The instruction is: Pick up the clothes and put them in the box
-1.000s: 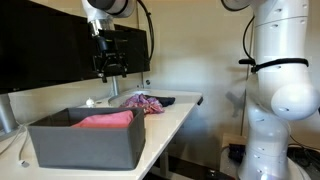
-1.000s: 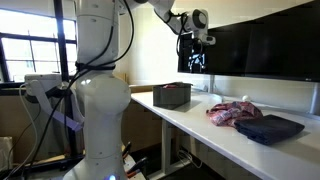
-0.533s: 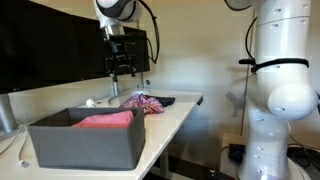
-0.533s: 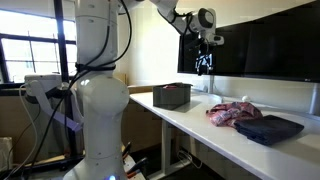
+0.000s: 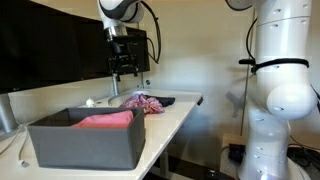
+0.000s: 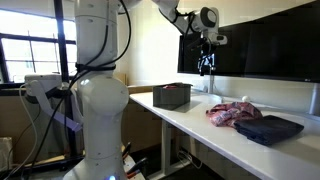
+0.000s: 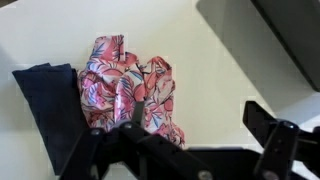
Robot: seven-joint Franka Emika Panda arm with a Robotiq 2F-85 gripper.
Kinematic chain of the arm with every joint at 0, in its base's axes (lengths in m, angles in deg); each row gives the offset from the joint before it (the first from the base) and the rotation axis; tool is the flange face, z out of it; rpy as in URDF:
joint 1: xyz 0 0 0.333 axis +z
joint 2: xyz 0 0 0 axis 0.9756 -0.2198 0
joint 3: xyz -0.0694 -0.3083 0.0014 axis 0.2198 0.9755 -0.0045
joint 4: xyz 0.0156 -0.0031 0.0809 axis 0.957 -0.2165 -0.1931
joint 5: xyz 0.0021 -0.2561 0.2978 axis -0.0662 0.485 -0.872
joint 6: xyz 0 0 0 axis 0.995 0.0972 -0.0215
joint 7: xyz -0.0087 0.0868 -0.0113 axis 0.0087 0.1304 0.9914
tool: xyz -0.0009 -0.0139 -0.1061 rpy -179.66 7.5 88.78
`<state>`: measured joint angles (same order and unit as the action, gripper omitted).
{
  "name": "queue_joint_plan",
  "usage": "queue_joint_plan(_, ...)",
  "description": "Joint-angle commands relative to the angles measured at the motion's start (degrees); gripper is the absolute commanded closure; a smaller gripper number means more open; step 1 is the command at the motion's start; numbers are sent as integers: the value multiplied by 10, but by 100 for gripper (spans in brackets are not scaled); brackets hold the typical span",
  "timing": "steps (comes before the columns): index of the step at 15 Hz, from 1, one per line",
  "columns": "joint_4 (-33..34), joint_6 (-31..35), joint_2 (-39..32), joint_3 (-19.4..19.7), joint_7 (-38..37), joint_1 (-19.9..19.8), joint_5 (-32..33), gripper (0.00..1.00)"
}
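At the lower left of an exterior view the grey box [image 5: 88, 142] sits on the white table [image 5: 172, 117], a pink cloth [image 5: 105, 120] already inside. Right of it and higher, the gripper [image 5: 122, 68] hangs well above the tabletop. The floral garment [image 5: 143, 102] lies bunched below it and slightly to the right, with a dark blue cloth [image 5: 166, 101] just beyond.

In the wrist view the dark blue cloth [image 7: 48, 105] is at the left, touching the floral garment [image 7: 130, 90], whose long axis runs from upper left to lower right. The gripper [image 7: 200, 150] enters from the bottom with its jaws spread wide and nothing between them. The garment sits left of the gap, so the move probably calls for a sideways shift before a straight descent. Bare table lies to the right of the bundle. The monitor [image 7: 265, 30] behind the table is the nearest obstacle, and the table's front edge lies beyond the cloths.
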<state>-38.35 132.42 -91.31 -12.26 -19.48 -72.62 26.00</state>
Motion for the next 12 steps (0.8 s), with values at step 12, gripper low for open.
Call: queue_joint_plan(12, 66, 1, -91, 20, 0, -14, -3, 0)
